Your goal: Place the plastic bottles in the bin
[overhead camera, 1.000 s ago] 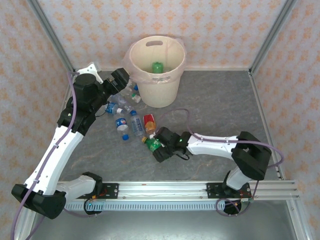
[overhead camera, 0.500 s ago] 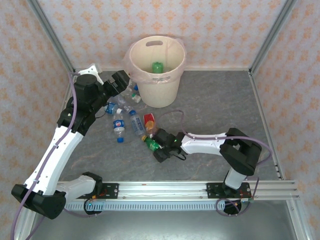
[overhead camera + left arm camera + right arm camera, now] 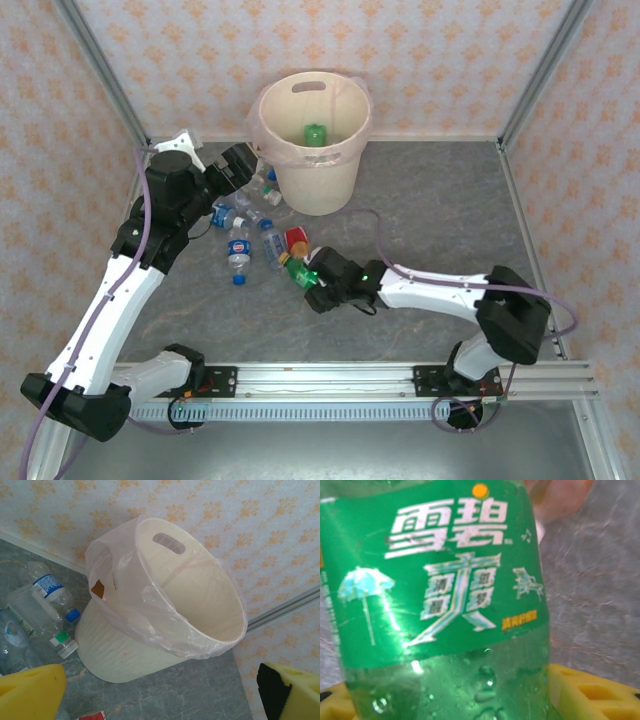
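The green bottle (image 3: 445,605) lies between the jaws of the right claw (image 3: 308,277), the yellow pads (image 3: 590,690) at its sides. Whether the jaws already press it firmly cannot be told. The bottle is round and smooth, so with a loose or off-centre hold it may slip on the lift and fall among the other bottles (image 3: 240,250) just beside the claw. The bin (image 3: 300,185) stands well beyond the claw and is tall, so a low carry could strike its wall or catch the liner (image 3: 125,595). The left claw (image 3: 240,165), wide open and empty, hangs close by the bin, where the arms could meet.
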Robot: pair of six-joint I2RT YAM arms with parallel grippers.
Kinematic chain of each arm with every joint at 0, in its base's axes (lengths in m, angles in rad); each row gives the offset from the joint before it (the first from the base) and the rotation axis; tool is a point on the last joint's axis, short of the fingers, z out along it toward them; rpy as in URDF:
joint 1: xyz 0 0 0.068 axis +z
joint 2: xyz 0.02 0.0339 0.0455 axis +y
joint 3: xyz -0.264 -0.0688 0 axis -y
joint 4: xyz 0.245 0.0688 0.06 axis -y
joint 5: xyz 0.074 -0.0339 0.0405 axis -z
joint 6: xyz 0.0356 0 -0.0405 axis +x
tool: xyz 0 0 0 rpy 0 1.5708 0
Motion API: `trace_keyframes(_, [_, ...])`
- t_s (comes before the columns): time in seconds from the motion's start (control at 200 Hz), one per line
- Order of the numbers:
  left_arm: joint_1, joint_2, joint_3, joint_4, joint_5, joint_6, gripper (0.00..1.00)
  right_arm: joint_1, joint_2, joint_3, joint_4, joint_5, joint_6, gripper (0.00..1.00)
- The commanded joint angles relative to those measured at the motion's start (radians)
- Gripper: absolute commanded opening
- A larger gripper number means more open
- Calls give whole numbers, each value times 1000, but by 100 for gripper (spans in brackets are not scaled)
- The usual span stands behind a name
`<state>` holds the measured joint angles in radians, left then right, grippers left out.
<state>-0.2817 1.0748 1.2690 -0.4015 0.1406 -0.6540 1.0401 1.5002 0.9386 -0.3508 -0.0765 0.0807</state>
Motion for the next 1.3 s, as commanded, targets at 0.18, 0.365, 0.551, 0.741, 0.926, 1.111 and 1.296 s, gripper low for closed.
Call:
trace_keyframes(0.18, [4, 5, -11, 64, 68, -66, 95, 6, -144, 69, 29, 216, 60, 58])
trace_keyframes(0.365, [5, 19, -85, 170, 195, -153, 89, 6, -199, 101, 60, 320, 55, 58])
trace_keyframes(0.551, [1, 39, -170, 287, 319, -233, 80, 5, -216, 137, 83, 381, 32, 58])
trace_keyframes(0.741, [-18, 64, -227, 391, 414, -266, 74, 5, -204, 171, 93, 382, 15, 58])
trace_keyframes(0.926, [-51, 100, -233, 415, 469, -260, 71, 6, -195, 188, 95, 373, 17, 58])
trace_keyframes(1.111, [-93, 119, -234, 467, 509, -254, 68, 6, -188, 195, 93, 360, 20, 58])
trace_keyframes(1.296, [-122, 140, -215, 466, 527, -234, 64, 6, -180, 200, 86, 356, 21, 58])
